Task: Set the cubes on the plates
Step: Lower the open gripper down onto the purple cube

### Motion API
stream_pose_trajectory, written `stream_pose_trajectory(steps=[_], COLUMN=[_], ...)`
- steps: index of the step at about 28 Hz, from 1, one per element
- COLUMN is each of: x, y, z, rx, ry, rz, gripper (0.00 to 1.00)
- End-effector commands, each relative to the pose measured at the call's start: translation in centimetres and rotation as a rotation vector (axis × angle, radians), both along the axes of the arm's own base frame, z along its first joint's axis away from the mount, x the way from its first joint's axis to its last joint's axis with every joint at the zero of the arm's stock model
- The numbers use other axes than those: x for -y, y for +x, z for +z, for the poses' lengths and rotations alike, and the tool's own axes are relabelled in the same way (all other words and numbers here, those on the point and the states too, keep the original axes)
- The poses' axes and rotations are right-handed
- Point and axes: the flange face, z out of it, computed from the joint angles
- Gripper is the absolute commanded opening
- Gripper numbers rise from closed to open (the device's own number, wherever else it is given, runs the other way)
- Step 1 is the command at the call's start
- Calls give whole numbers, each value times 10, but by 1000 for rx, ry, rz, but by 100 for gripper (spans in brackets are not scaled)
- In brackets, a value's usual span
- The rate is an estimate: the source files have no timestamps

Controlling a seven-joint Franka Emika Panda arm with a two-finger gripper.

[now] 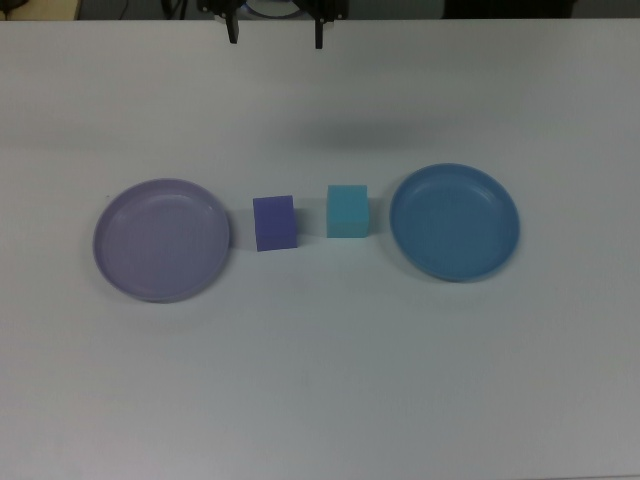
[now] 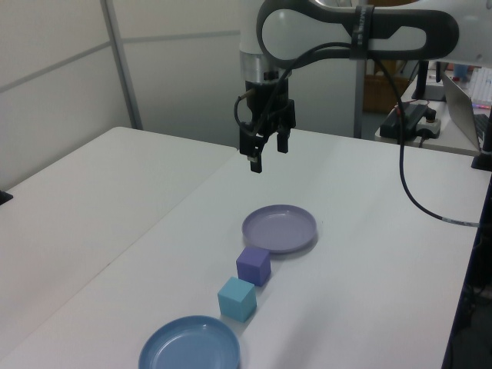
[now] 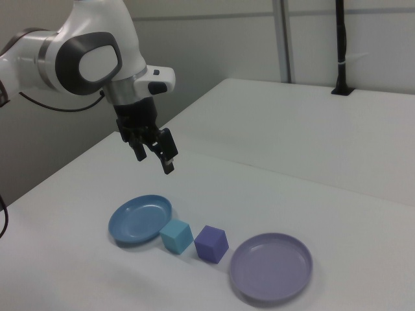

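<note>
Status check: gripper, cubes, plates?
Gripper open, empty, hanging above table. Purple cube and turquoise cube on table between lavender plate and blue plate. Path clear.

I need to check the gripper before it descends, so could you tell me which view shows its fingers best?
The right view: the gripper hangs open in mid-air, both fingers seen side-on with a clear gap. The left view shows the gripper from farther off, fingers visibly apart. The top view catches only the two fingertips at its upper edge.

Even overhead light, soft shadows, slight blur
</note>
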Motion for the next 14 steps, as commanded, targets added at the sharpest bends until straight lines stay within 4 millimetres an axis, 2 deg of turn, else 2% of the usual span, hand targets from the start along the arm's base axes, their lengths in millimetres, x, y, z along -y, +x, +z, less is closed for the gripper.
stream_pose_trajectory(steps=[1,5,6,13,14], x=[-5,-6,-8,-18,-18], y=[0,4,11,29,31], z=[-13,-23,-37,-70,-81], rx=[-30,-46,-70,-74,-84], ry=[14,14,14,5,3], rz=[8,20,25,50,51], gripper=[100,100,100,100,100])
